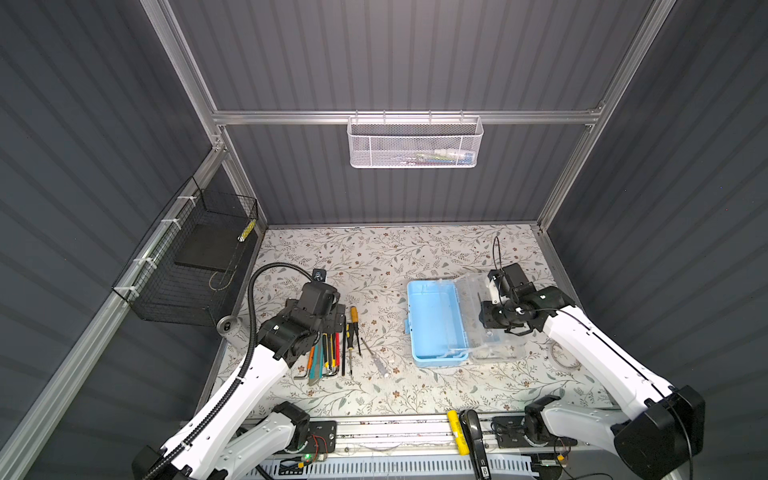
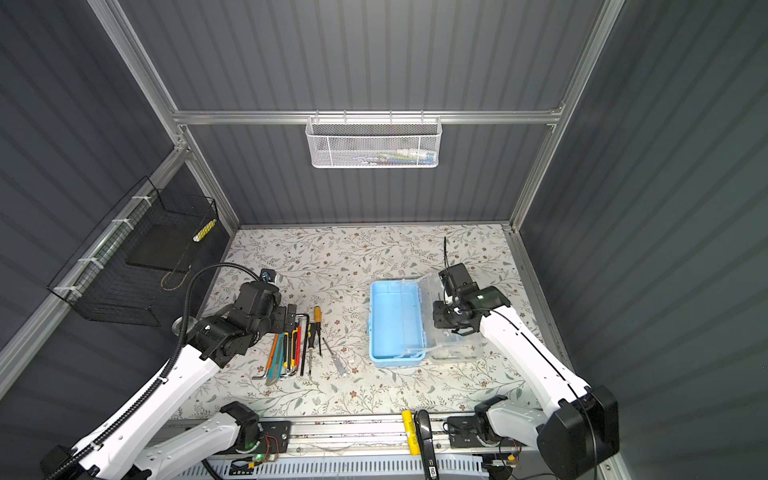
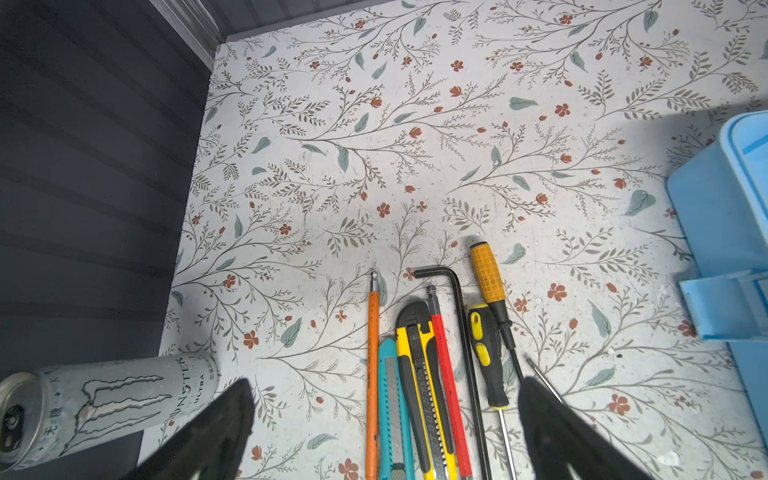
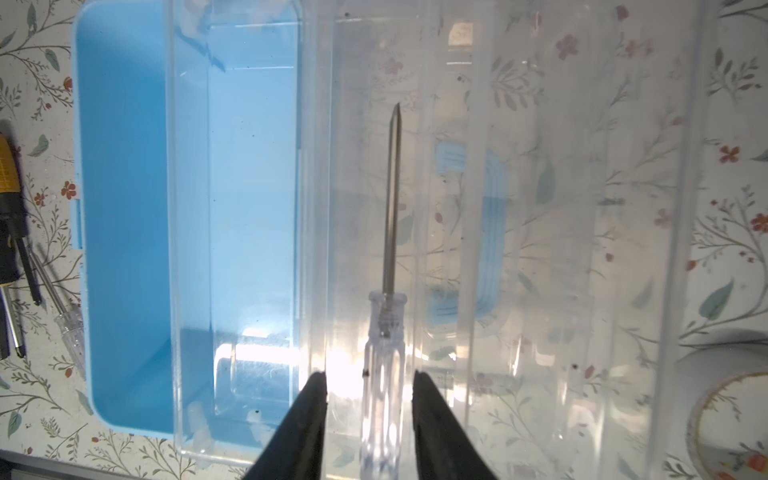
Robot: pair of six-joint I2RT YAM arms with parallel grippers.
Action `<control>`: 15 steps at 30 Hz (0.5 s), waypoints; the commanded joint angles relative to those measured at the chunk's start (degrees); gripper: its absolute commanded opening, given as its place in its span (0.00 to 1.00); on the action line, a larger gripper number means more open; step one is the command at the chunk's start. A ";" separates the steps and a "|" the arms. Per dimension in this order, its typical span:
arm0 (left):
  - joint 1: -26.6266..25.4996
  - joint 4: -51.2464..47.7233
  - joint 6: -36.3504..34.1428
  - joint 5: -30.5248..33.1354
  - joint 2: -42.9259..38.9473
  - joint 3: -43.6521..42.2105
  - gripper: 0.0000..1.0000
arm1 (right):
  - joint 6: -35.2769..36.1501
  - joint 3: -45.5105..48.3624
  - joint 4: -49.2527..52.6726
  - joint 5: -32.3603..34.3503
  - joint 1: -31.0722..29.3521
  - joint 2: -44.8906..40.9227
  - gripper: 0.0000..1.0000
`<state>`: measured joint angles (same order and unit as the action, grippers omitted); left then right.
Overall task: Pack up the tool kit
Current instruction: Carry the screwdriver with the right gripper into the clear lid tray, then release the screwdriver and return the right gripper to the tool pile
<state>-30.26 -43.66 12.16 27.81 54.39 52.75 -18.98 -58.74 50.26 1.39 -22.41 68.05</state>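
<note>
In both top views, one open tool kit (image 1: 432,324) sits on the desk (image 1: 374,257).

Left wrist view: left fingers (image 3: 216,424) spread wide above two knives (image 3: 417,365) and two screwdrivers (image 3: 488,274).

Right wrist view: right fingers (image 4: 434,424) parted around one clear screwdriver (image 4: 384,365) over the lid (image 4: 540,208). I think this is the pick-up; next, lower and close on it.

The left arm (image 1: 245,374) is extended forward from the near left corner, its wrist bent downward, and the left end effector (image 3: 384,395) is held with its jaws spread wide. The right arm (image 1: 598,349) is extended from the near right, its wrist turned toward the middle, and the right end effector (image 4: 369,376) is aimed downward, its black fingers (image 4: 299,428) parted by a moderate gap
</note>
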 commanded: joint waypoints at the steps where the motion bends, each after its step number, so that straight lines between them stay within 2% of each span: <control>1: 0.40 0.41 -1.00 -0.74 -0.51 0.29 0.99 | 3.03 -4.64 3.37 2.53 -1.58 -0.14 0.38; 5: 0.64 0.42 -1.00 -0.79 -0.78 0.32 0.99 | 5.19 -8.38 1.32 1.36 -9.86 1.30 0.41; 9: 0.83 0.50 -0.99 -1.09 -0.61 0.31 1.00 | 6.01 -11.84 -1.92 -3.58 -19.65 9.29 0.42; 15: 1.13 0.58 -1.08 -1.08 -0.78 0.33 1.00 | 4.72 -17.06 -7.95 -7.40 -30.98 21.03 0.38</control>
<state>-29.69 -43.66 12.14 27.33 54.37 52.75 -14.28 -72.99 45.19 -2.61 -49.58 85.84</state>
